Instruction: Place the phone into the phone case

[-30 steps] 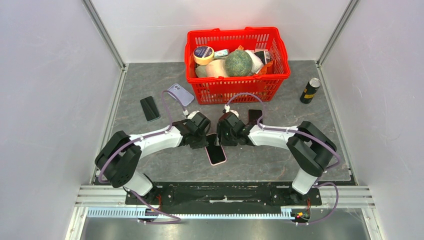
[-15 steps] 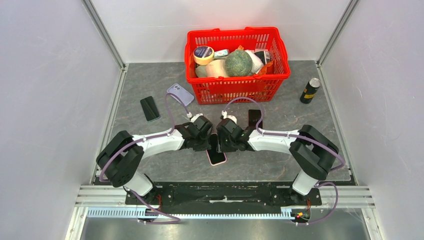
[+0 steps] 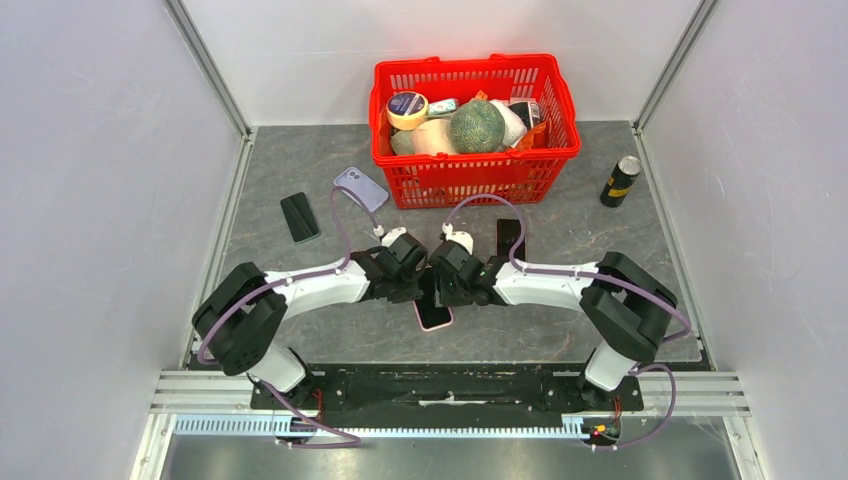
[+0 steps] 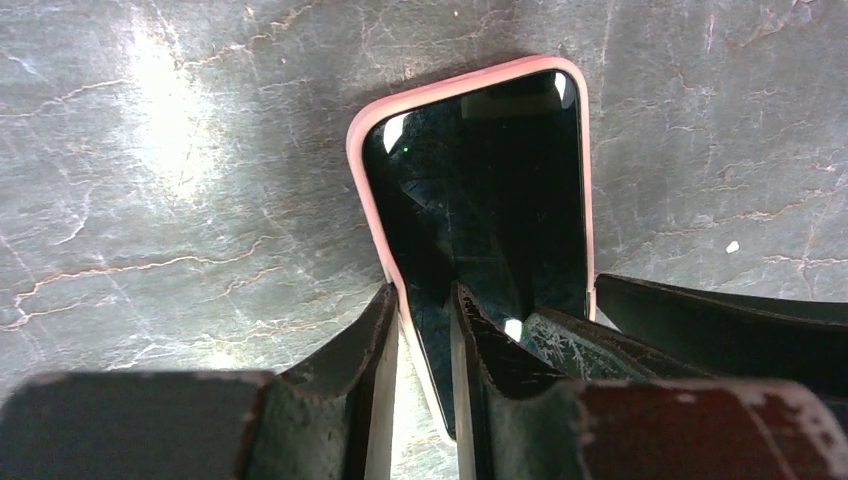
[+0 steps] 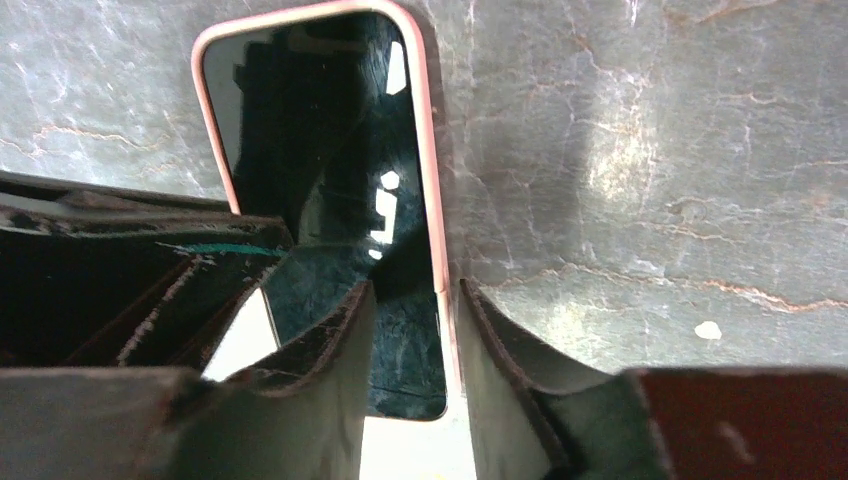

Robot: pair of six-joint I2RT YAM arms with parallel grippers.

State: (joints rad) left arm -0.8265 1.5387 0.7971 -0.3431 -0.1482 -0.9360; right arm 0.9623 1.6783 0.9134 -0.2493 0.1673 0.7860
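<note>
The phone (image 3: 433, 314), dark screen up, lies on the grey table inside the pink phone case (image 4: 372, 120), whose rim runs around the glass (image 4: 490, 190). My left gripper (image 3: 413, 283) straddles the case's left long edge, one finger on the table beside the rim, the other on the screen, jaws narrowly apart (image 4: 422, 295). My right gripper (image 3: 449, 285) straddles the right long edge (image 5: 425, 150) the same way, its jaws a little apart (image 5: 415, 290). The phone's far half is hidden under both grippers in the top view.
A red basket (image 3: 474, 178) full of items stands at the back. A lilac phone case (image 3: 360, 187) and a black phone (image 3: 299, 217) lie back left. Another black phone (image 3: 510, 236) lies behind my right arm. A dark can (image 3: 620, 181) stands at the right.
Both grippers have stayed close together over the phone and their jaws have narrowed around its long edges. The phone has barely shifted.
</note>
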